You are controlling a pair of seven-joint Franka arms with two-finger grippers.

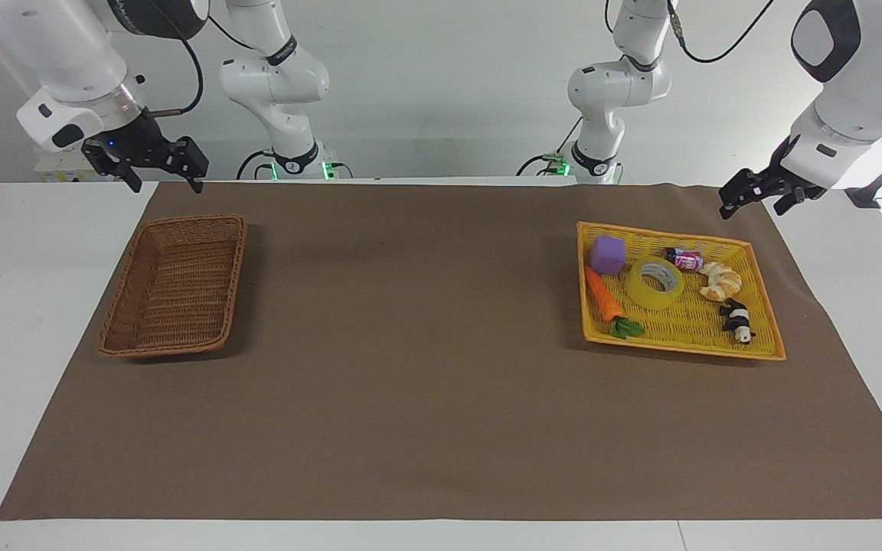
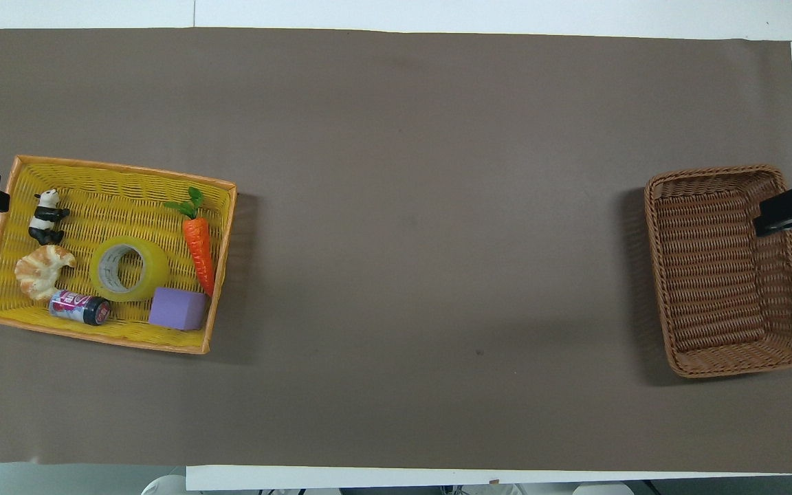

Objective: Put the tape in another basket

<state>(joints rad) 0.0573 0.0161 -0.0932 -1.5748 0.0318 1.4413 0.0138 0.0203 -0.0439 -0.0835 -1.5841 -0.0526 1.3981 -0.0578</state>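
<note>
Two baskets: one brown wicker basket (image 1: 174, 286) at the right arm's end of the desk (image 1: 426, 367), holding nothing that shows; one yellow tray (image 1: 764, 338) at the left arm's end, well apart from it
Tape: the tape (image 1: 654, 282) lies flat in the middle of the yellow tray, hole facing up; not yet moved
Tray contents: a purple block (image 1: 608, 254) and a toy carrot (image 1: 604, 295) just beside the tape; a small can (image 1: 684, 259), a croissant (image 1: 720, 281) and a panda figure (image 1: 737, 319) also near it
Handling: likely light and stiff, a rigid ring with a smooth and perhaps slippery outer face; not fragile
Where to hold: probably one finger down the white core and one outside the wall, on the side away from the block and carrot; spanning the whole roll looks too wide
Left hand: the left hand (image 1: 756, 194) hangs open, over the desk edge near the tray, holding nothing
Right hand: the right hand (image 1: 151, 162) waits open over the desk edge near the wicker basket, holding nothing
</note>
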